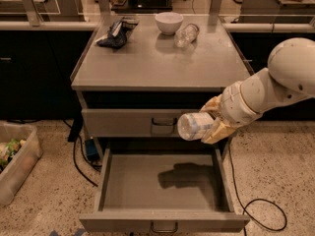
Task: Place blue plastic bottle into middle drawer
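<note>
The end effector (212, 121) is closed around the blue plastic bottle (194, 126), which lies roughly level, its long axis sticking out past the fingers toward the cabinet. The open middle drawer (128, 186) lies just below it (floor bare), so lowering looks sufficient.

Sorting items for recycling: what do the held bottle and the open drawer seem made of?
The blue plastic bottle, clamped sideways in the gripper above the drawer's right side, looks like thin, glossy clear plastic with a pale label wrap. The middle drawer looks like matte grey metal, probably painted: thin straight walls and a flat, even floor.
</note>
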Robot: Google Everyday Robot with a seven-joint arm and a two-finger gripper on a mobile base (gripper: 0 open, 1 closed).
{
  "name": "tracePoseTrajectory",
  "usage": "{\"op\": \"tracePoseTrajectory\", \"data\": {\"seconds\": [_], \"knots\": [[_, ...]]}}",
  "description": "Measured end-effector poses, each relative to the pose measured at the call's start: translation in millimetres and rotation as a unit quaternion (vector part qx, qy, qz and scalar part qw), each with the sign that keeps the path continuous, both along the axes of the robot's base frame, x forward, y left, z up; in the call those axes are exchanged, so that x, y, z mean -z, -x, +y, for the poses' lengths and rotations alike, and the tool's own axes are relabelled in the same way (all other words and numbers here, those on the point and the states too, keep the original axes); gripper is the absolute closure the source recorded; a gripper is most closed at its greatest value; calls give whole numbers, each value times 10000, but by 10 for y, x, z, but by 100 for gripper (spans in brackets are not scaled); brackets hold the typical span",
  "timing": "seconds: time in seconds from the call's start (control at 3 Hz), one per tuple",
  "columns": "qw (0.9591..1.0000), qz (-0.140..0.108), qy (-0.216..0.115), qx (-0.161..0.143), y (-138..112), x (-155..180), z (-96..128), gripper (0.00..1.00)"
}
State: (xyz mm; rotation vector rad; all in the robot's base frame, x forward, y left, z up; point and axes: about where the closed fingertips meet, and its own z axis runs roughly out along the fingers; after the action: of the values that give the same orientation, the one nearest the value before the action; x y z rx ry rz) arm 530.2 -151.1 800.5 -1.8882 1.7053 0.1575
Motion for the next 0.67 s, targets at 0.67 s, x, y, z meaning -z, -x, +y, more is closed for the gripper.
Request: {"op": "tracePoseTrajectory", "data": {"seconds": [0.67], "knots": [[9999,-76,-5,113,12,114,97,100]]}}
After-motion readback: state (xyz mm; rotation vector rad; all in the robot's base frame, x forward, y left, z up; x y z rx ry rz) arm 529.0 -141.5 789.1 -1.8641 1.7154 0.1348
